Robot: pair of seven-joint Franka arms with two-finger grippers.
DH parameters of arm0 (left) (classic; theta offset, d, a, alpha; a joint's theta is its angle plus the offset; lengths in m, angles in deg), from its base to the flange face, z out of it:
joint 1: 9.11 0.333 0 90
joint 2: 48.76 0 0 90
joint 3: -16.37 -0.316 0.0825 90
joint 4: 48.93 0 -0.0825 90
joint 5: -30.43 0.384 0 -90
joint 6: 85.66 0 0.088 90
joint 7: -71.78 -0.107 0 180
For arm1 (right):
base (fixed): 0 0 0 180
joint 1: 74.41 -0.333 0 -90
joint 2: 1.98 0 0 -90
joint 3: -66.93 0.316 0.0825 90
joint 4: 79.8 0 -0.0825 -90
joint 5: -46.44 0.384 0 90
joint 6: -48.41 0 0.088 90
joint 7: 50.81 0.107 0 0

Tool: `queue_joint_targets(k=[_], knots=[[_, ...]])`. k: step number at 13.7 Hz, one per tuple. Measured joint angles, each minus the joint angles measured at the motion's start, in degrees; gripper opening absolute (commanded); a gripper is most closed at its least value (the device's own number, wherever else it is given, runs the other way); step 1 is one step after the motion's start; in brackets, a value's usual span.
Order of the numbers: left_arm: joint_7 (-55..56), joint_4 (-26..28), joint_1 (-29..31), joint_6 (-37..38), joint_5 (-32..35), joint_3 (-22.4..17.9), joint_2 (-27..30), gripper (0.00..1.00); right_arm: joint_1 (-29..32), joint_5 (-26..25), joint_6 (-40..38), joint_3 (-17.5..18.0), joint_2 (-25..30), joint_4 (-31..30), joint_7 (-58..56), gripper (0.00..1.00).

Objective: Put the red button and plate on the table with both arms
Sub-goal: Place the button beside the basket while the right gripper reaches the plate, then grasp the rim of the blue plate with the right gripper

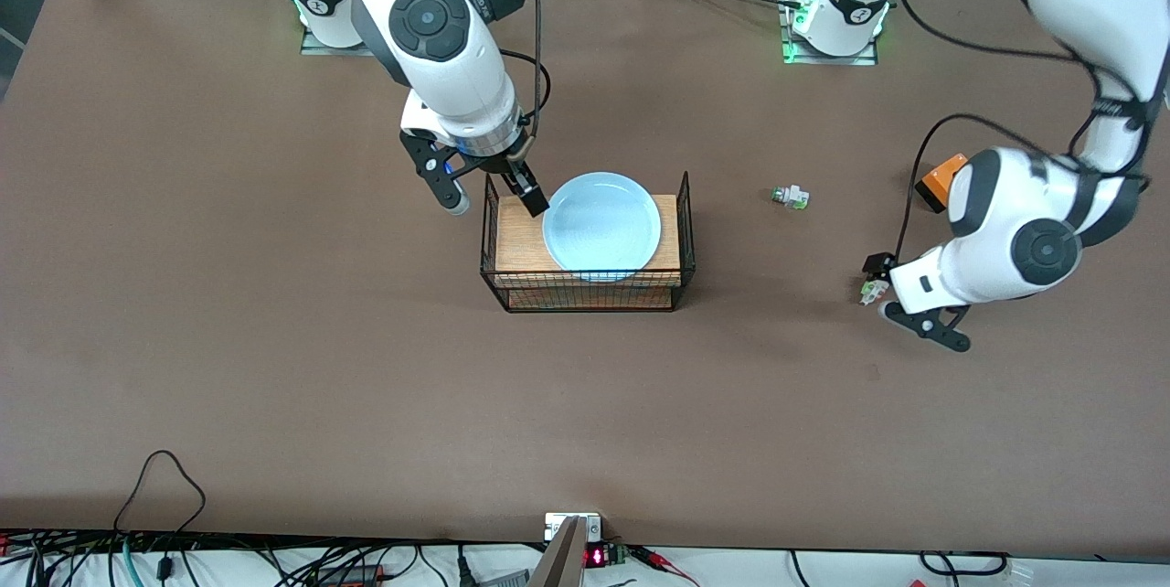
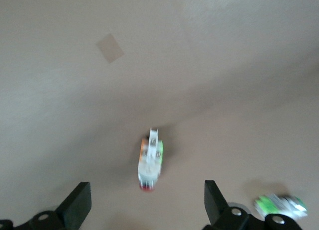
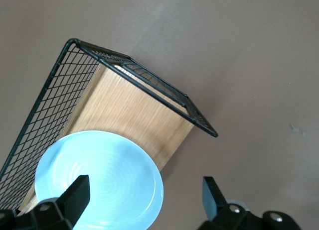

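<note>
The light-blue plate (image 1: 600,226) rests on the wood top of a black wire rack (image 1: 585,290) at mid-table. My right gripper (image 1: 491,189) is open over the rack's end toward the right arm, with one finger over the plate's rim and the other outside the rack. In the right wrist view the plate (image 3: 99,180) lies partly between the open fingers (image 3: 144,197). The red button (image 1: 871,292) lies on the brown table (image 1: 274,368) toward the left arm's end. My left gripper (image 1: 900,302) is open well above it. The left wrist view shows the button (image 2: 149,163) free between the fingers (image 2: 147,205).
A green-capped switch (image 1: 791,197) lies on the table between the rack and the left arm, and it also shows blurred in the left wrist view (image 2: 279,205). An orange box (image 1: 941,182) sits beside the left arm. Cables run along the table's near edge.
</note>
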Motion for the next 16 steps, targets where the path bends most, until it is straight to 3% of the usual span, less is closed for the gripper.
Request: queue_joint_targets(k=[3, 8, 9, 12, 14, 16], knots=[[6.2, -5.7, 0.0, 11.2, 0.0, 2.9, 5.5, 1.0, -1.5, -0.1, 4.8, -0.1, -2.1, 0.0, 0.1, 1.0], [10.3, -16.6, 0.1, 21.3, -1.9, 2.6, 10.0, 1.0, -3.2, -4.1, 8.7, -0.4, -5.9, 0.0, 1.8, 1.0], [12.6, -16.9, -1.3, 22.2, -3.6, 1.0, 11.5, 1.0, -3.7, -5.7, 8.7, -0.4, -6.5, 0.0, 1.8, 1.0], [17.0, -13.6, -12.2, 21.9, -5.7, -10.5, 17.1, 1.0, -5.3, -7.2, 8.8, -0.4, -8.2, 0.0, 1.8, 0.95], [17.3, -8.7, -16.0, 17.6, -6.5, -15.7, 20.7, 1.0, -5.5, -7.4, 9.0, -0.5, -8.9, 0.0, 1.8, 0.85], [17.3, -4.3, -19.5, 15.6, -7.6, -20.7, 24.3, 1.0, -5.7, -7.4, 9.0, -0.6, -9.2, 0.0, 1.8, 0.65]])
